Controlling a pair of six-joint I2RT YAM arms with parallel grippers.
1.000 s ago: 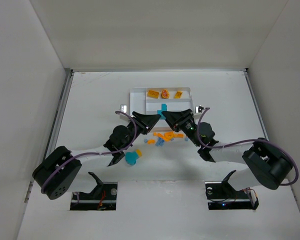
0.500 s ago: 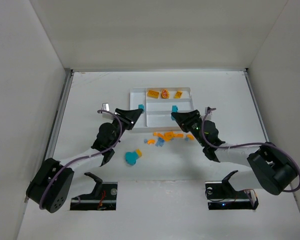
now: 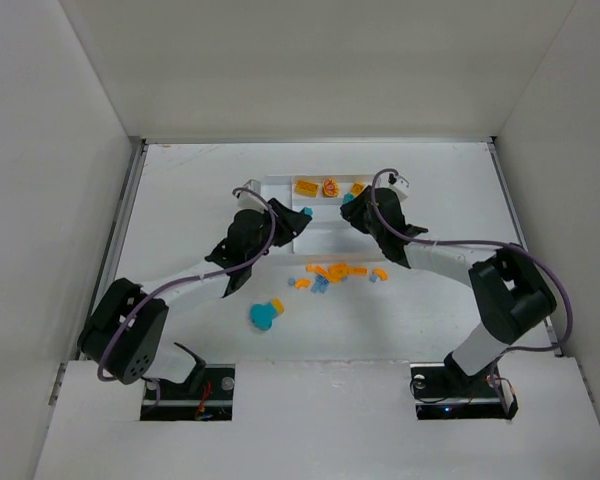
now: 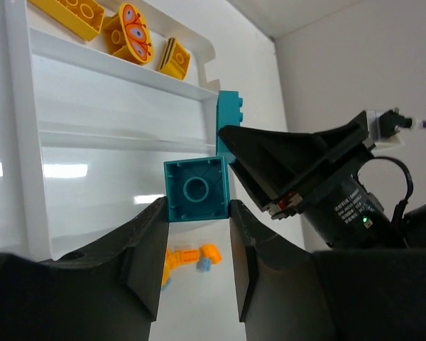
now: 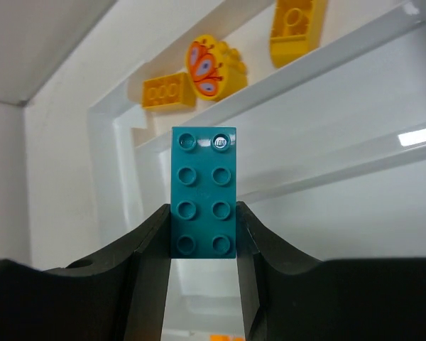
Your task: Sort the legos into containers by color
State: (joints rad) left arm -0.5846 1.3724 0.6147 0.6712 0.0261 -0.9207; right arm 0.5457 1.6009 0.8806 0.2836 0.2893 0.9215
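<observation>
Early on: 3 yellow legos (image 3: 331, 186) lie in the tray's (image 4: 113, 60) far section, left gripper (image 4: 196, 213) clamps a square teal brick (image 4: 196, 190) and right gripper (image 5: 202, 234) a long teal brick (image 5: 203, 192) over the tray, while orange, blue and teal loose legos (image 3: 330, 272) wait unsorted on the table (image 3: 180, 190) off its near edge.

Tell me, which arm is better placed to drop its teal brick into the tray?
Probably right: its long brick hangs over a bare tray section beside the yellows. The left's small brick hangs nearer the tray's near edge.
</observation>
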